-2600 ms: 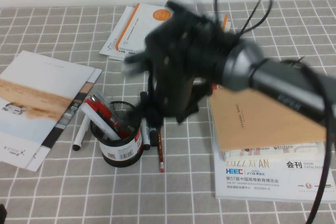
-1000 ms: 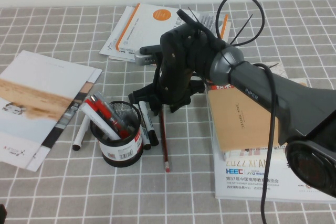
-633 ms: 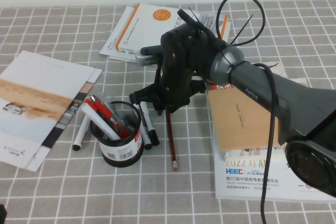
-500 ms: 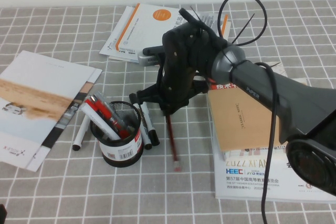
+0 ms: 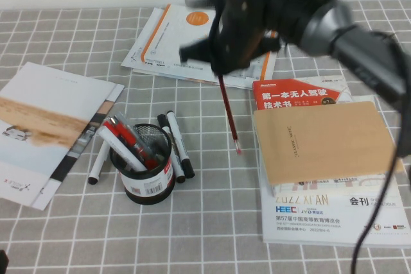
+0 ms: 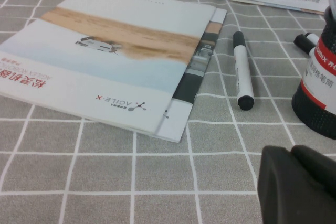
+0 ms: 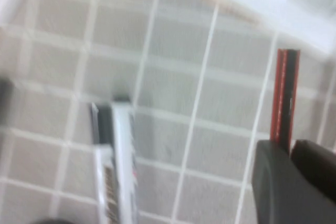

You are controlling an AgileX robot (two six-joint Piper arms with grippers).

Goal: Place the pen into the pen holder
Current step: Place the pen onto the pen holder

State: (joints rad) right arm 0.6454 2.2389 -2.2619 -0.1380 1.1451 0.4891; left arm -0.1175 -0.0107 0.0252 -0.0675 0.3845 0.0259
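Observation:
The pen (image 5: 229, 117), a thin dark-red stick with a red tip, hangs tilted above the cloth, its lower end over the cloth right of the holder. My right gripper (image 5: 221, 68) is raised and shut on its upper end. The right wrist view shows the pen (image 7: 283, 95) running out from between the closed fingers of the right gripper (image 7: 289, 156). The pen holder (image 5: 144, 174), a black mesh cup with a barcode label, stands at the front left with red-and-white pens in it. My left gripper (image 6: 294, 153) hovers above the cloth by the pen holder (image 6: 320, 93), shut and holding nothing.
Two black-capped markers (image 5: 180, 145) lie right of the holder and one white marker (image 5: 98, 162) lies left of it. A booklet (image 5: 45, 126) lies at the left, leaflets (image 5: 173, 36) at the back, stacked books (image 5: 321, 152) at the right.
My right gripper closed on the pen lying beside the holder and rose toward the back right, taking the pen off the cloth. The left arm has not moved.

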